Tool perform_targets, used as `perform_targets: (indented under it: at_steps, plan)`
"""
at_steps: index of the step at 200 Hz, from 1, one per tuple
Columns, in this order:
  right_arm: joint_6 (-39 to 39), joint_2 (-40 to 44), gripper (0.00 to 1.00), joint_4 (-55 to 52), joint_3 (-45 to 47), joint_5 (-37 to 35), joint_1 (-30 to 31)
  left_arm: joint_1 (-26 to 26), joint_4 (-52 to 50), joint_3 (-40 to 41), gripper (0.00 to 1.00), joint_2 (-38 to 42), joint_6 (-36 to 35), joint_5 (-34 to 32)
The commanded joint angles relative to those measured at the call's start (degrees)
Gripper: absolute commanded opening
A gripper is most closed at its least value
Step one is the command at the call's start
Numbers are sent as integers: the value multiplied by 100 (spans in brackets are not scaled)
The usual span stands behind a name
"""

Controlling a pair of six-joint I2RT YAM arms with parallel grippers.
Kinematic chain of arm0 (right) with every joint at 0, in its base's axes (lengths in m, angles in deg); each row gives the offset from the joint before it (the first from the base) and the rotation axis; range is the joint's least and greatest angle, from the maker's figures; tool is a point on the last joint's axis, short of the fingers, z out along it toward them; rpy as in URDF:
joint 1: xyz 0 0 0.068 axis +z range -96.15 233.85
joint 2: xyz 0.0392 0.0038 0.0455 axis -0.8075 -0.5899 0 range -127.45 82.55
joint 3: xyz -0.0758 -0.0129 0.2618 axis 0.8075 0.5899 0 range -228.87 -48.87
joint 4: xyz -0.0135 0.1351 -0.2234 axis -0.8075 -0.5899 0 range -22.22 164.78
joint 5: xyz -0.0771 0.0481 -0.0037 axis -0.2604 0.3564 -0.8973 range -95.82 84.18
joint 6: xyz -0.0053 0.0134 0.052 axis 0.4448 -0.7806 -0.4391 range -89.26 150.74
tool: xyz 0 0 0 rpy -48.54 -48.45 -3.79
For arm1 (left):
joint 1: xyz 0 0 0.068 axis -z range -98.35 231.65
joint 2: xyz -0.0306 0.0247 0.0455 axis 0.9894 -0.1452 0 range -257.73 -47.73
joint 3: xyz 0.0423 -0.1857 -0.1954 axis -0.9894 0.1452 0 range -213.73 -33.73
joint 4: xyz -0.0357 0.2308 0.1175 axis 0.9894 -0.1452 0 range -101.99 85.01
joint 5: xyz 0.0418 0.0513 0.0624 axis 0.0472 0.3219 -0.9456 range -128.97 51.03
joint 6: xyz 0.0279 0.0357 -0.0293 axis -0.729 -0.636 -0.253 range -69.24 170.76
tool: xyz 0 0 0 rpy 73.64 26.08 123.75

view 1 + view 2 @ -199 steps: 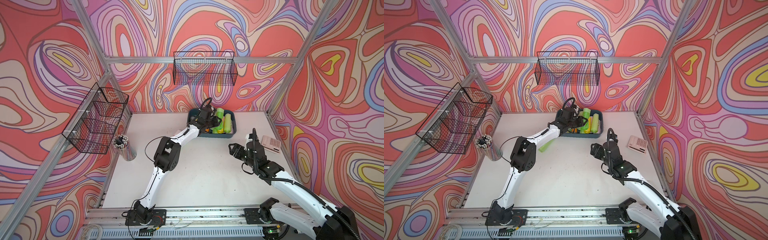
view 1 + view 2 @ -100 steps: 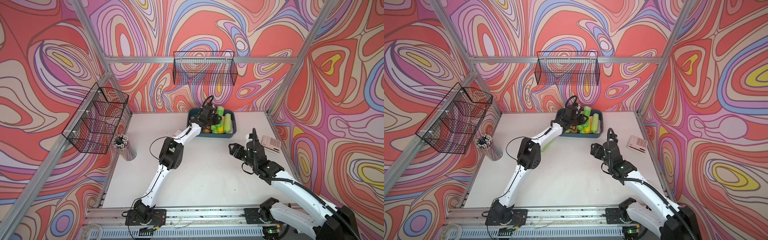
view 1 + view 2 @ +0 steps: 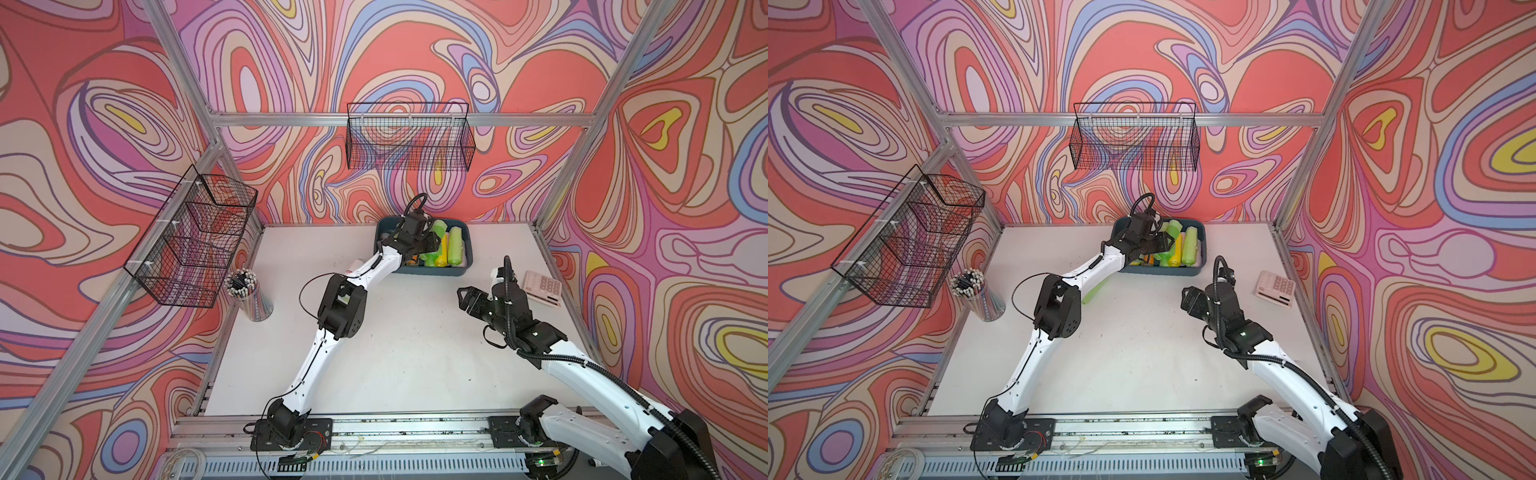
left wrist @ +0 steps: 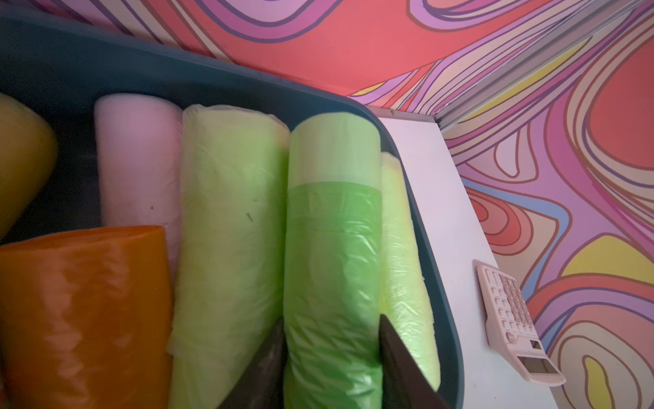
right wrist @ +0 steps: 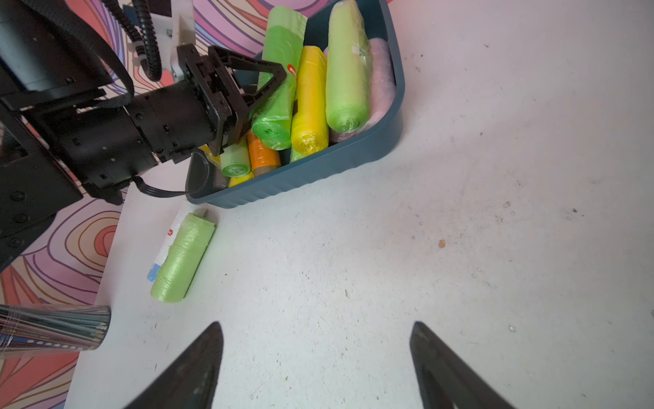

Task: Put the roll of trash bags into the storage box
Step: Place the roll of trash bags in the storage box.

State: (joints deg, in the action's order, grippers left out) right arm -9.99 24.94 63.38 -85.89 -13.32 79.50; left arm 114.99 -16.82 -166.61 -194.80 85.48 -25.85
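The storage box point(image 3: 432, 272) point(image 3: 1158, 272) point(image 5: 318, 170) is a dark teal tub at the table's back, holding several green, yellow, orange and pink rolls. My left gripper point(image 3: 428, 241) point(image 4: 332, 317) reaches into it. Its fingers press both sides of a bright green roll of trash bags point(image 4: 332, 248) point(image 5: 279, 88) that lies on top of the others, near the box wall point(image 4: 442, 336). A paler green roll point(image 5: 182, 262) point(image 3: 1094, 291) lies on the table in front of the box, partly hidden under the left arm. My right gripper point(image 3: 463, 297) point(image 5: 316, 324) hovers open over bare table, holding nothing.
A pink calculator point(image 3: 542, 287) point(image 4: 513, 318) lies at the right edge of the table. A cup of pencils point(image 3: 249, 291) point(image 5: 53, 329) stands at the left. Black wire baskets hang on the back wall point(image 3: 409, 137) and the left wall point(image 3: 195, 241).
The left arm has stretched further over the box, bringing the green roll down among the other rolls. The right arm has not moved.
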Motion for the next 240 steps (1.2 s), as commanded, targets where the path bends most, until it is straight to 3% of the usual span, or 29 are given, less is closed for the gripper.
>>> perform_targets:
  at_steps: [1,30,56,60,65,69,116,159,195,219,240]
  plan:
    - [43,11,84,-86,-104,-69,25,-14,-38,97,50,256,-147,53]
    - [39,91,84,-99,-97,-84,22,-12,142,373,59,490,-264,33]
    - [18,91,85,-72,-96,-16,26,-12,265,598,74,716,-351,40]
    - [12,91,85,-69,-95,-3,28,-12,274,622,79,749,-368,41]
    - [-7,77,85,-65,-95,11,28,-8,278,671,97,793,-393,41]
    - [-16,66,85,-64,-98,17,28,-3,287,700,100,822,-398,28]
    - [-130,4,88,-29,-166,163,20,-4,514,1324,100,1259,-423,-3]
    - [-289,19,98,84,-132,219,28,-9,433,1855,100,1780,-570,-55]
    - [-237,-183,98,192,-295,474,28,-12,544,2754,100,2524,-678,-188]
    - [-323,-458,98,594,-360,892,28,-8,736,3598,100,3237,-770,-533]
    - [-208,-797,98,365,-700,790,28,-44,829,4269,100,3836,-857,-928]
